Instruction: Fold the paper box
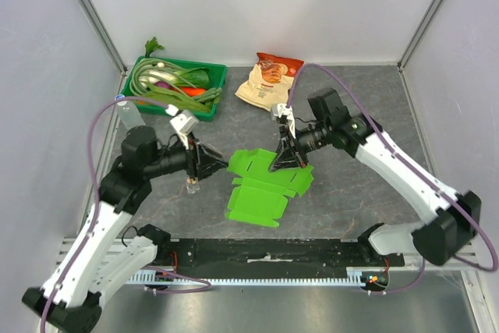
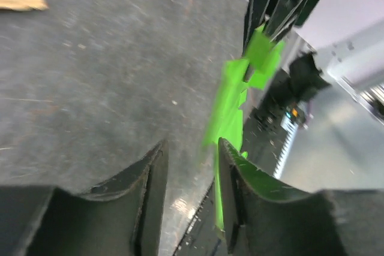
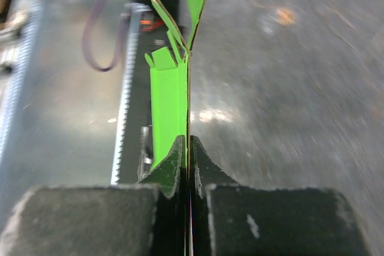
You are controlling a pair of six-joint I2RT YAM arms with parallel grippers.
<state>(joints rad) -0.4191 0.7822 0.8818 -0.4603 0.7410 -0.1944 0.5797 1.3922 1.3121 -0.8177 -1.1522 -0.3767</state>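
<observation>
your right fingers (image 3: 183, 155) are pressed together on a thin edge of the paper box (image 1: 265, 189), with a flap standing up beyond them. your left fingers (image 1: 218, 164) are spread with nothing between them, just beside the box's near edge. there is one box, mostly flat, mid tabletop (image 1: 335, 200) between the two arms. only the top view shows the one tray of vegetables (image 1: 218, 87) and the one snack bag (image 1: 269, 79) at the back. only the right wrist view shows the pinch close up.

Thin matt lime-green card paper box (image 1: 261, 193), dark mottled matt table (image 1: 351, 193), smooth plastic tray (image 1: 204, 114), glossy crinkled snack bag (image 1: 269, 81)
</observation>
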